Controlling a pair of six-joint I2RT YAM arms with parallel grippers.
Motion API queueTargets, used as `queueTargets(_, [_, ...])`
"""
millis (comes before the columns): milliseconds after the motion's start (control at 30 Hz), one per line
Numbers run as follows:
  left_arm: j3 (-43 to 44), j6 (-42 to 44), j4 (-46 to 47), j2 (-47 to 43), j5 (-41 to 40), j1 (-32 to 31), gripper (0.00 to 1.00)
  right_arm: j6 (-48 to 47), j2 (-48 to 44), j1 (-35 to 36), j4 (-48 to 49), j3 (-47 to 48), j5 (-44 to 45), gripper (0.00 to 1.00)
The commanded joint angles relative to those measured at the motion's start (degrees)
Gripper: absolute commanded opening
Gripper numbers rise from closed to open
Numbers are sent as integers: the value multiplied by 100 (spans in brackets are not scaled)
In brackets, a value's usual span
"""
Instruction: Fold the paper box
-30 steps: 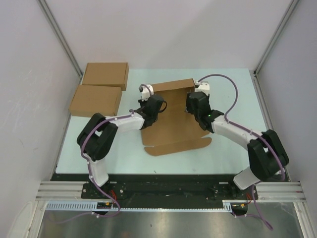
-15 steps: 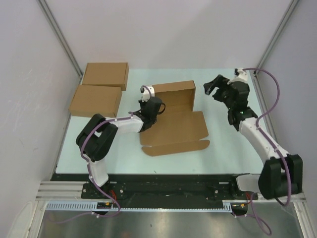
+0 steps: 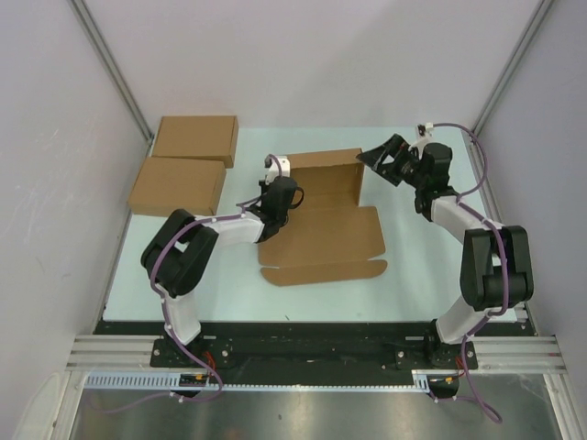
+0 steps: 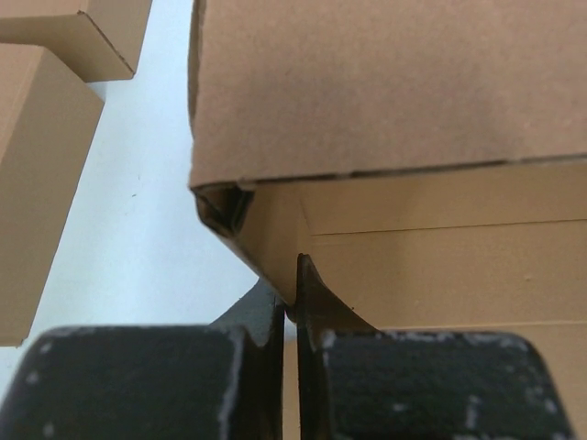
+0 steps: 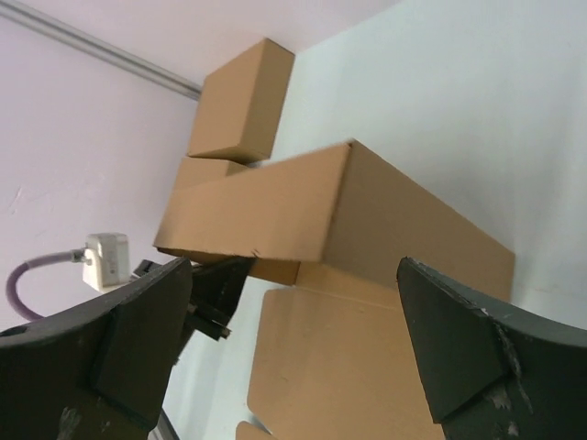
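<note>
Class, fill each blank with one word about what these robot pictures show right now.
1. The left gripper is ____ on a side edge of the plain brown cardboard paper box.
2. The right gripper hangs off to the box's right with its jaws wide ____, holding nothing.
3. ____ made-up brown flat boxes lie at the far left of the pale green table.

Missing words: shut; open; Two

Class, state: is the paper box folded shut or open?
Open, partly folded: the paper box has far walls standing; its wide panel and flap lie flat on the table.
</note>
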Motion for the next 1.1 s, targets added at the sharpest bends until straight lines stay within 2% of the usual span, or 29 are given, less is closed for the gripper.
queueTargets(0, [71,741,-144,64,257,-18,0,61,176,41,495,405,-292,100])
queueTargets(233, [-166,917,111,-24,468,-18,0,-430,641,68,-40,976,-204,100])
queueTargets(367, [-184,1022,173,-24,583,-18,0,-703,835,103,-278,1135,-160,96])
queueTargets(633, [114,1049,-249,3,539,-18,1,-1230,932,270,-876,1135,86,75])
queueTargets(667, [97,1031,-249,-15,539,-18,1,-1257,932,278,-911,1135,138,70])
queueTargets(867, [-114,908,-188,-322,468,-27,10,-1432,827,314,-1122,1135,367,50])
queueTargets(1067, [-500,882,-100,-867,512,-27,17,-1529,774,349,-1254,1126,508,47])
